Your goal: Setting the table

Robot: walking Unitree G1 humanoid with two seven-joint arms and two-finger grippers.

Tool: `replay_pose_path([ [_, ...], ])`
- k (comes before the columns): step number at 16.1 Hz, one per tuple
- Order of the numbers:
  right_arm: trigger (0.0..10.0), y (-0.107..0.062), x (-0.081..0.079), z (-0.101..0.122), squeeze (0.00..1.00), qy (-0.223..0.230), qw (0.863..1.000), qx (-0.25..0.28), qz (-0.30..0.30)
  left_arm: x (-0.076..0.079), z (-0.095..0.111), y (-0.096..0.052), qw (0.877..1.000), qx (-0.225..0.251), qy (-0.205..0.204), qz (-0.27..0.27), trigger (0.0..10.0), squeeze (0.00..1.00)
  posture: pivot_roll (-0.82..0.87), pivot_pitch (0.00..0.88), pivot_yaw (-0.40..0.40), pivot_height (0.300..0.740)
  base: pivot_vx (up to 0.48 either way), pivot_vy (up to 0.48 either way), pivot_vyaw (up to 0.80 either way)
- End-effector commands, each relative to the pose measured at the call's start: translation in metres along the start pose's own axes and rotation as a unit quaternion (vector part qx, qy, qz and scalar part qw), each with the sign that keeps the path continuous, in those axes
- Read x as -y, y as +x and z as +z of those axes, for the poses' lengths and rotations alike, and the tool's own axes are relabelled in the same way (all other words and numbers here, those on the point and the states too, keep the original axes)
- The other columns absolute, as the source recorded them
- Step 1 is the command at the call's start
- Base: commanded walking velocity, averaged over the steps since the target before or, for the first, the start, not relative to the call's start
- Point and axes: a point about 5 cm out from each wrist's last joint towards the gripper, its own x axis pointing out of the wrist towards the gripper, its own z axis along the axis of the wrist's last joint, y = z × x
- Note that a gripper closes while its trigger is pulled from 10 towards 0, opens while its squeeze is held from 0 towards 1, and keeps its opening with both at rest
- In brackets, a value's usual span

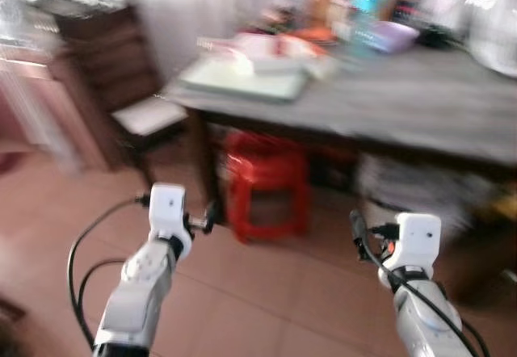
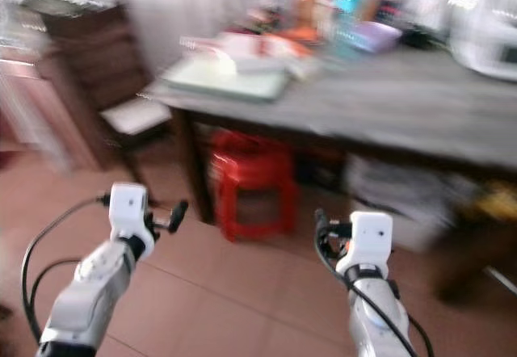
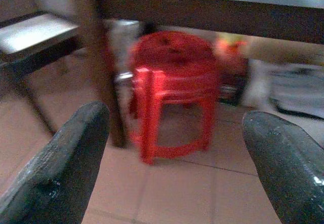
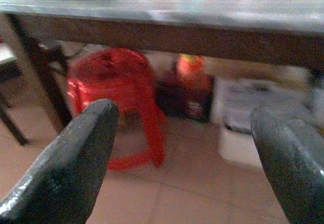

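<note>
A grey-topped table (image 1: 388,102) stands ahead, blurred. On its near left corner lies a pale green tray (image 1: 242,78) with white and red items on it, and a purple bowl (image 1: 392,35) sits among cluttered packages at the back. My left gripper (image 1: 206,218) is held at about the height of the table top, short of the table's left leg. Along the left wrist view its fingers (image 3: 61,168) stand wide apart, with nothing between them. My right gripper (image 1: 355,224) is at the same height, and its fingers (image 4: 71,163) are also spread and empty.
A stack of red plastic stools (image 1: 266,183) stands under the table beside its dark leg. A chair with a white seat (image 1: 149,115) and a dark cabinet (image 1: 97,50) are to the left. Pale boxes (image 1: 412,183) sit under the table's right side. A white appliance (image 2: 489,34) is at the far right.
</note>
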Motion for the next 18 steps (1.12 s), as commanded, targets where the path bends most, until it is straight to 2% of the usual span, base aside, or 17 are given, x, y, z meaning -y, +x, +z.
replay_pose_path([
  [1, 10.0, 0.001, -0.004, 0.002, 0.00, 0.003, 1.000, 0.003, 0.004, 0.001, 0.003, -0.002, 1.000, 0.012, 0.013, -0.017, 10.0, 0.00, 0.00, 0.001, 0.054, 0.740, 0.000, 0.000, 0.00],
  [3, 10.0, 0.001, -0.004, 0.001, 0.00, 0.003, 1.000, 0.003, 0.003, 0.003, 0.006, -0.002, 0.999, 0.022, -0.003, -0.029, 10.0, 0.00, 0.00, 0.001, 0.054, 0.740, 0.000, 0.000, 0.00],
  [6, 10.0, 0.000, -0.003, 0.003, 0.00, 0.002, 1.000, 0.008, -0.002, 0.007, 0.013, -0.002, 0.998, 0.041, -0.003, -0.044, 10.0, 0.00, 0.00, 0.009, 0.054, 0.740, 0.000, 0.000, 0.00],
  [8, 10.0, -0.004, 0.001, 0.023, 0.00, 0.000, 0.998, 0.055, -0.013, 0.009, 0.040, -0.003, 0.992, 0.117, 0.000, -0.038, 10.0, 0.00, -0.01, 0.011, 0.050, 0.740, 0.000, 0.000, 0.00],
  [9, 10.0, -0.005, 0.002, 0.025, 0.00, 0.003, 0.998, 0.060, -0.015, 0.008, 0.042, -0.003, 0.992, 0.122, -0.008, -0.034, 10.0, 0.00, -0.01, 0.013, 0.048, 0.740, 0.000, 0.000, 0.00],
  [11, 10.0, -0.010, 0.006, 0.034, 0.00, 0.004, 0.997, 0.077, -0.021, 0.007, 0.047, -0.006, 0.989, 0.145, 0.011, -0.015, 10.0, 0.00, 0.00, 0.007, 0.049, 0.740, 0.000, 0.000, 0.00],
  [13, 10.0, -0.013, 0.008, 0.039, 0.00, -0.019, 0.996, 0.082, -0.023, 0.002, 0.040, -0.012, 0.986, 0.168, 0.002, 0.004, 10.0, 0.00, 0.00, 0.008, 0.053, 0.740, 0.000, 0.000, 0.00],
  [14, 10.0, -0.015, 0.009, 0.037, 0.00, 0.002, 0.994, 0.105, -0.019, -0.008, 0.026, -0.017, 0.984, 0.171, 0.025, 0.034, 10.0, 0.00, -0.02, 0.007, 0.057, 0.740, 0.000, 0.000, 0.00],
  [16, 10.0, -0.016, 0.009, 0.032, 0.00, 0.000, 0.994, 0.108, -0.021, -0.012, 0.012, -0.020, 0.986, 0.156, 0.032, 0.048, 10.0, 0.00, -0.01, 0.005, 0.052, 0.740, 0.000, 0.000, 0.00],
  [18, 10.0, -0.018, 0.002, 0.029, 0.00, 0.002, 0.994, 0.108, -0.001, -0.014, 0.011, -0.019, 0.985, 0.163, 0.036, 0.046, 10.0, 0.00, 0.00, 0.000, 0.043, 0.740, 0.000, 0.000, 0.00],
])
